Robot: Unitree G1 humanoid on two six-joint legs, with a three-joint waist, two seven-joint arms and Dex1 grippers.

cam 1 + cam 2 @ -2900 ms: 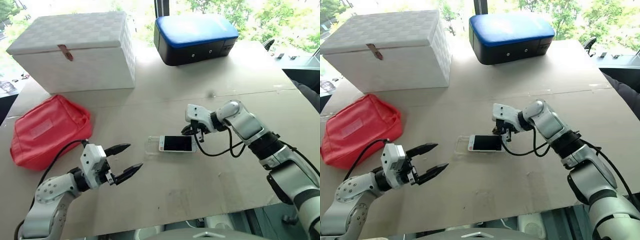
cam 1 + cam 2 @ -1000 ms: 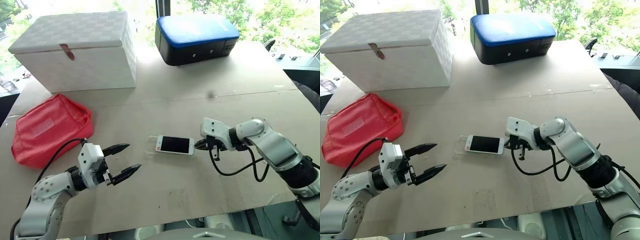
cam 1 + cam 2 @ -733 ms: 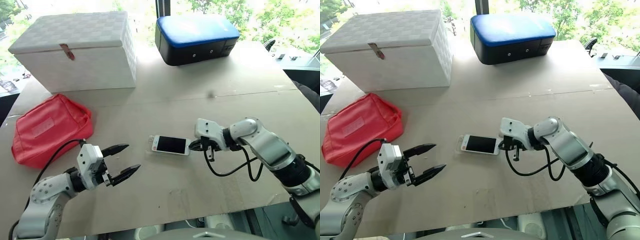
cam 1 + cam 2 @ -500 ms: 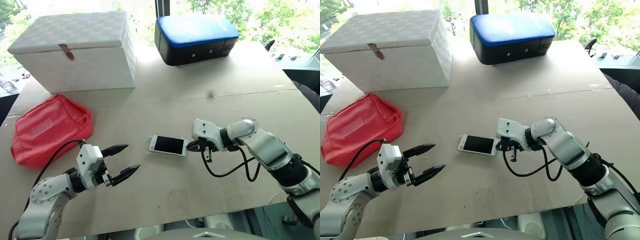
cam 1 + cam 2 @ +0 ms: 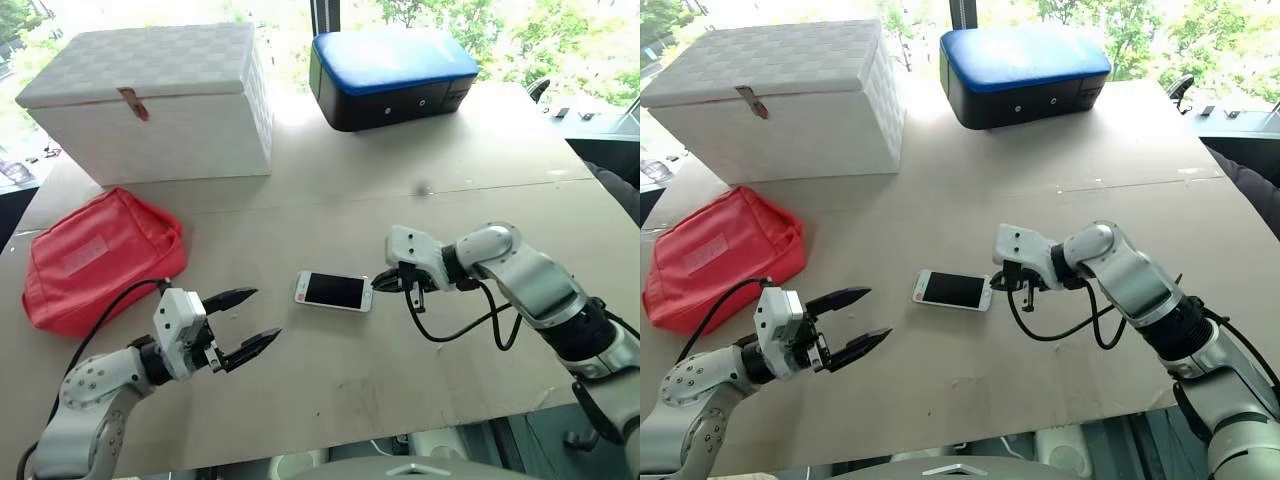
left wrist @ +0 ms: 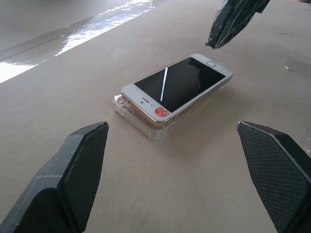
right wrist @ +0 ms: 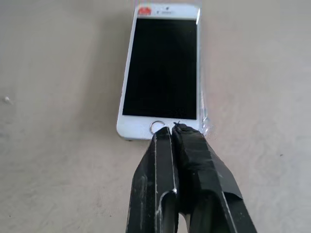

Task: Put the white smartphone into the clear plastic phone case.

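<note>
One left wrist detail | white smartphone (image 6: 176, 88) atop clear plastic phone case (image 6: 130, 108)

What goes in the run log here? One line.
phone: lying on case, table | right gripper: shut, at phone's end | left gripper: open, apart

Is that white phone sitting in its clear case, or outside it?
Lying on the case, not fully seated: the white phone rests screen-up, with the clear case sticking out beneath and beyond its earpiece end.
</note>
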